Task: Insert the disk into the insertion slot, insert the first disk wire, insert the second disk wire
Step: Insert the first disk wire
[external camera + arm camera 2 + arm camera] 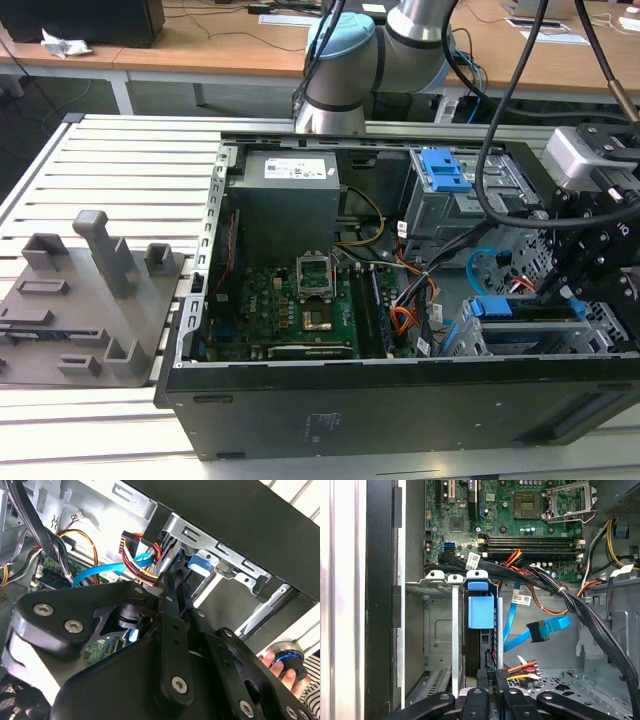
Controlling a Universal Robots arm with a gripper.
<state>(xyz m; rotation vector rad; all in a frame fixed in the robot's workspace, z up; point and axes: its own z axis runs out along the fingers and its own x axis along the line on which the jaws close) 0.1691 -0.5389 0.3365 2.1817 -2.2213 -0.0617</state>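
While the disk (481, 612) is sitting in the insertion slot (440, 630) with the second disk wire (538, 630) dangling loose nearby, the first disk wire (524, 669) is being pinched in the narrow-set gripper (495, 676), where a skewed push could jam its plug.

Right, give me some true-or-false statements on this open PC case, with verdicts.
1. The disk sits in the insertion slot. True.
2. The second disk wire is plugged into the disk. False: its dark plug hangs free, apart from the disk.
3. The pincer is shut on the first disk wire. True.
4. A cooler covers the processor socket. False: the socket is bare.
5. The grey fixture block lies inside the case. False: it lies outside, at the exterior view's left.
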